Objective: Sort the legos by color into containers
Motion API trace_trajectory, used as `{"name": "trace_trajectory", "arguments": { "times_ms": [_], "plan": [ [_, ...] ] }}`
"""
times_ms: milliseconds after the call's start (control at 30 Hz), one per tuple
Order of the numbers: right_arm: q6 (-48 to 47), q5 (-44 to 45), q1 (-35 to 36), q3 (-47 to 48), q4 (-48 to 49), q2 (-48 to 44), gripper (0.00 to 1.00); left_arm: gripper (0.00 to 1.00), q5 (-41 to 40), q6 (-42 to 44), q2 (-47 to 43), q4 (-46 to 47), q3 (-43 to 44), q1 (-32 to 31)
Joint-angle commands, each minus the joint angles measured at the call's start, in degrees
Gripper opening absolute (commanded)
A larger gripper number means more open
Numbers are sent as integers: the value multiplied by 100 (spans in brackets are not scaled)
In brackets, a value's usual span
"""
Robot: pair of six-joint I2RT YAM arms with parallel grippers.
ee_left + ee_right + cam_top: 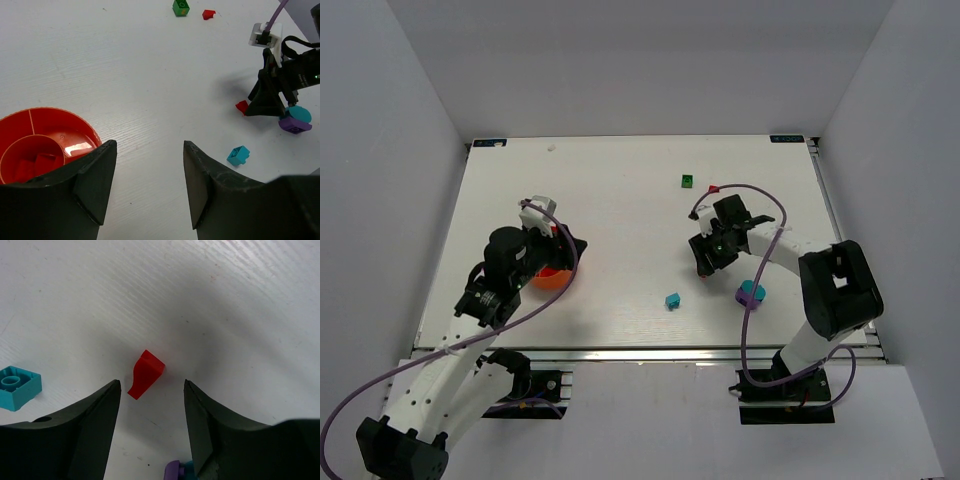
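A round red bowl (70,131) with red bricks (35,164) in its inner ring sits left of my left gripper (150,150), which is open and empty above bare table. In the top view the bowl (552,279) lies under the left gripper (568,250). My right gripper (152,382) is open, low over the table, with a small red brick (146,374) just ahead of its tips, untouched. A teal brick (19,387) lies to its left. A purple and teal piece (175,471) shows by the right finger. A second bowl is not in view.
A green brick (687,181) and another red brick (714,187) lie at the far middle. The teal brick (672,301) and the purple and teal piece (751,293) lie near the front, beside my right gripper (705,265). White walls enclose the table.
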Motion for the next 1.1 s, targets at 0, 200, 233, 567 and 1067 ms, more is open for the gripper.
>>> {"name": "trace_trajectory", "arguments": {
  "times_ms": [0, 200, 233, 567, 1067],
  "plan": [
    [61, -145, 99, 127, 58, 110, 59, 66, 168, 102, -47, 76, 17, 9],
    [96, 12, 204, 171, 84, 330, 51, 66, 80, 93, -222, 76, -9, 9],
    [105, 21, 187, 162, 110, 347, 48, 66, 71, 93, -240, 76, -18, 9],
    [-734, -388, 380, 424, 15, 224, 0, 41, 458, 146, -855, 410, -211, 9],
    [-2892, -2589, 2216, 6584, -2518, 2957, 0, 36, -412, 208, -1884, 498, -414, 9]
  ]
}}
